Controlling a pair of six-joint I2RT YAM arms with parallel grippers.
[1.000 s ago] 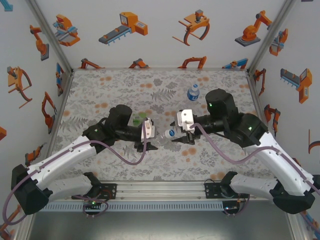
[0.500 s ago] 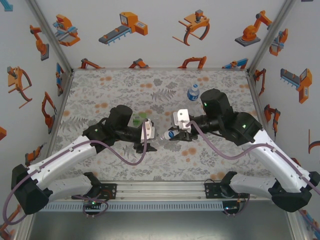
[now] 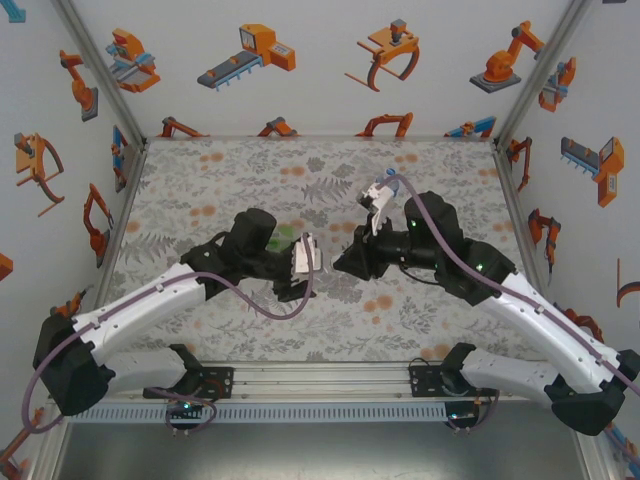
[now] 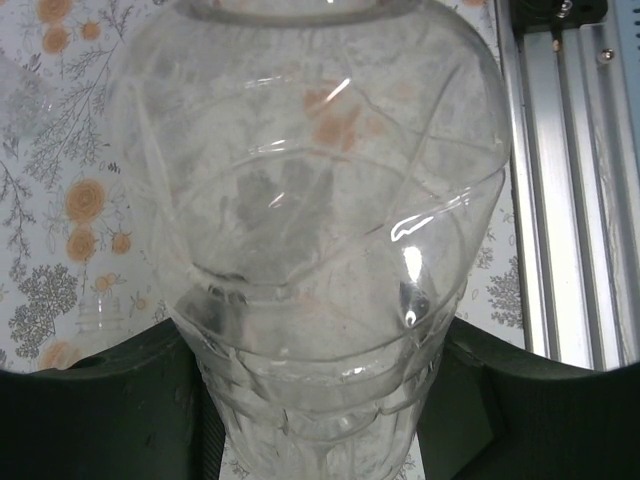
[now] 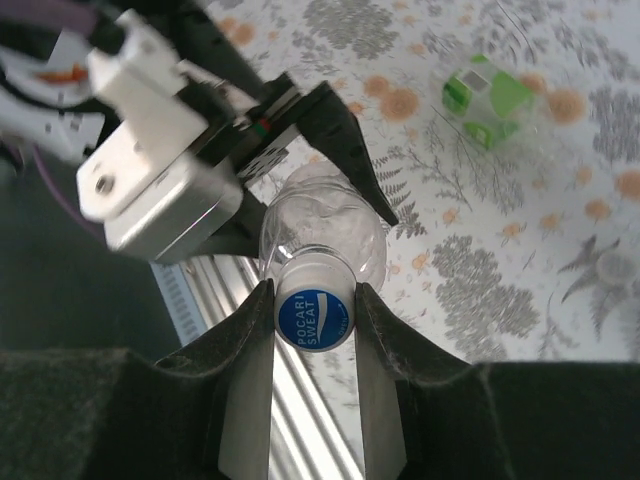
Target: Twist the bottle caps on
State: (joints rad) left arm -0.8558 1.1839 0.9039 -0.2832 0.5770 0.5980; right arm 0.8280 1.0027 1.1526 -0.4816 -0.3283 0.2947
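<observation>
Table (image 3: 200,190) – floral cloth, both arms reaching in towards the middle. We see the left arm (image 3: 140,305) coming from the near left and the right arm (image 3: 530,300) from the near right, with their wrists almost meeting above the centre of the cloth.

Metal rail (image 4: 565,180) runs along the near edge, seen at the right of the left wrist view.

Left gripper (image 4: 310,400): clamped on the clear bottle (image 4: 300,200), one dark finger on each side of its lower body. The bottle has no label. It is held off the cloth, and its neck points across at the other arm.

Right gripper (image 5: 313,292): narrow, closed on the cap (image 5: 313,320). Its two fingers press the cap's sides and the blue-and-white printed top faces the wrist camera. The cap sits on the mouth of the clear bottle – we cannot tell how far it is threaded on.

Green-labelled bottle (image 5: 487,95): lying on its side on the cloth, just behind the left wrist and apart from both grippers.

Blue-labelled bottle (image 3: 386,184): upright towards the far right of the table, partly hidden behind the right wrist. We cannot tell whether it is capped.
</observation>
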